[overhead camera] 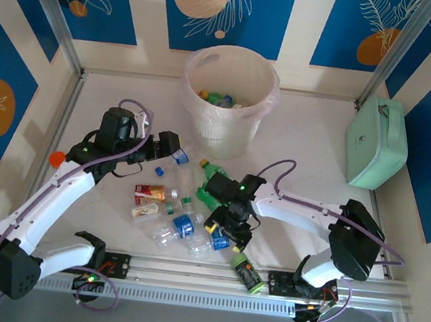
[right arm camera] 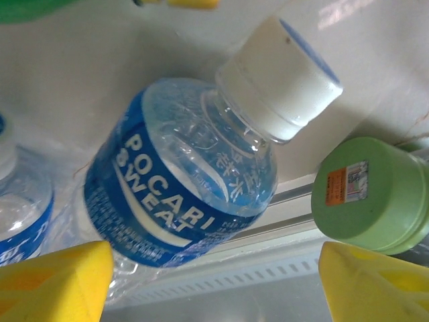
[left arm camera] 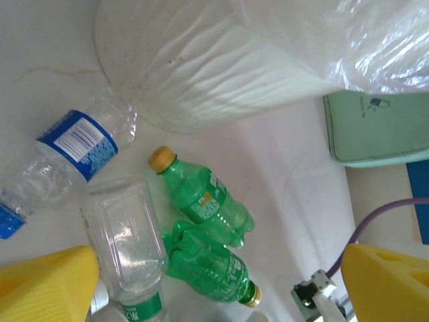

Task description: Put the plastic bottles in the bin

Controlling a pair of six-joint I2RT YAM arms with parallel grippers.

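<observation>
The bin (overhead camera: 229, 91) stands at the back centre with several bottles inside, and its bagged wall (left arm camera: 221, 67) fills the top of the left wrist view. Plastic bottles lie in a pile (overhead camera: 176, 221) in front of it. My left gripper (overhead camera: 175, 154) (left arm camera: 214, 295) is open above a clear green-labelled bottle (left arm camera: 127, 248) and two green bottles (left arm camera: 201, 198) (left arm camera: 211, 265). A blue-labelled clear bottle (left arm camera: 74, 144) lies to their left. My right gripper (overhead camera: 227, 224) (right arm camera: 214, 288) is open around a blue Pocari Sweat bottle (right arm camera: 181, 194), whose body lies close to the left finger.
A dark cylinder with a green cap (overhead camera: 247, 272) (right arm camera: 372, 194) lies by the front rail, just right of the right gripper. A mint-green case (overhead camera: 377, 142) (left arm camera: 375, 127) sits at the far right. The aluminium rail (overhead camera: 263, 282) runs along the near edge.
</observation>
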